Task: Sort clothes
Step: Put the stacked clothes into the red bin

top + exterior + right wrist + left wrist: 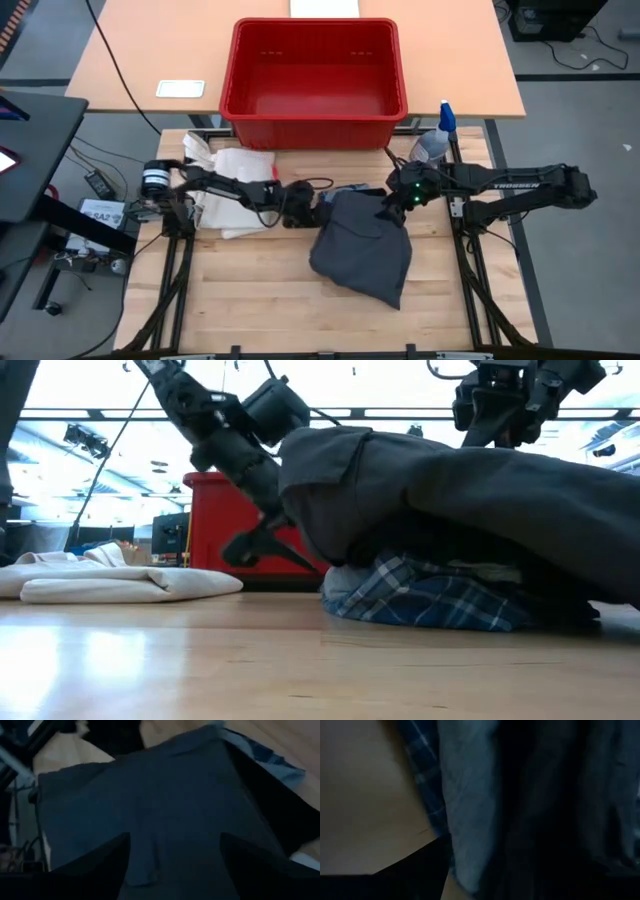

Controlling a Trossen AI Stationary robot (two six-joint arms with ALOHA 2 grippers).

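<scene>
Your right tool [172, 865] hangs with its fingers spread wide over the dark grey cloth [365, 250], gripping nothing; your left tool [322, 208] is at that cloth's near-left edge, and its spread cannot be told. Lift both clear before regrasping. The cloth lies mid-table over the plaid cloth [430, 600], long axis diagonal, running from the red bin [315, 70] toward the table's [250, 290] front right

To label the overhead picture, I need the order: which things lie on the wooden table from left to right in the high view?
White tote bag → left gripper → dark grey cloth → right gripper → spray bottle.
</scene>
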